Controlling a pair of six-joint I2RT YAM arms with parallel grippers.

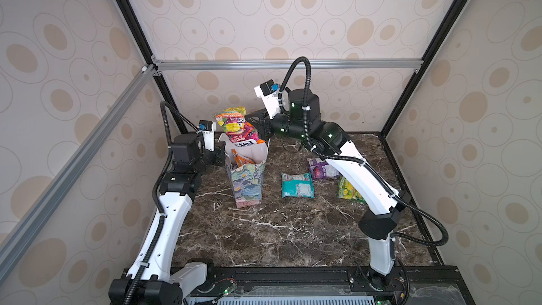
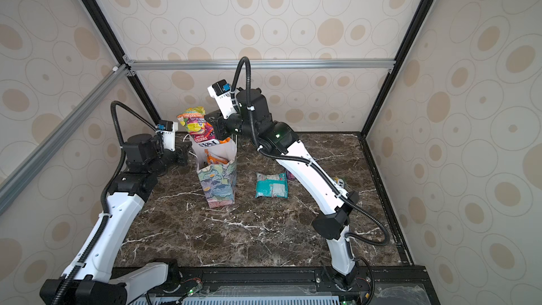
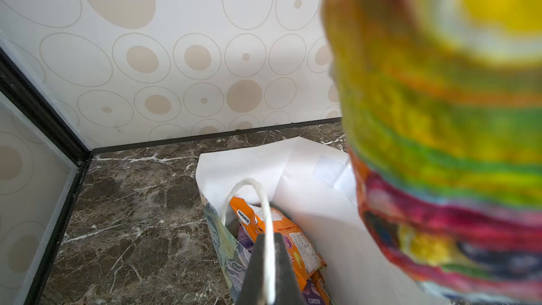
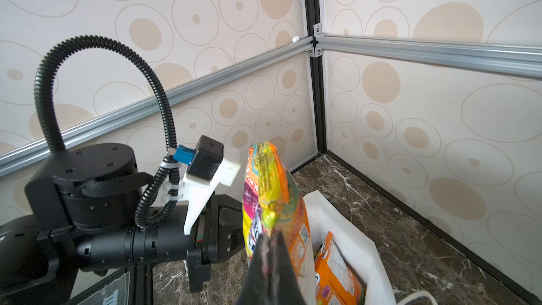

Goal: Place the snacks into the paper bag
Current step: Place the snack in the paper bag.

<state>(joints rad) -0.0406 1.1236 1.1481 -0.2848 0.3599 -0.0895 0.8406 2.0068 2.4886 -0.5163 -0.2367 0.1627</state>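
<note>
Left jaws pinch the cord handle (image 3: 265, 211); right jaws pinch the fruit-print packet (image 4: 272, 189).

fruit-print packet (image 2: 196, 127) in right claw (image 2: 211, 127) above upright paper bag (image 2: 219, 184), teal packet (image 2: 271, 185) nearby

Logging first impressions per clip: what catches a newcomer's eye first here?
A bright fruit packet pinched by the right gripper over the open paper bag. The left gripper holds the bag's cord handle; a teal packet lies on the table nearby.
</note>
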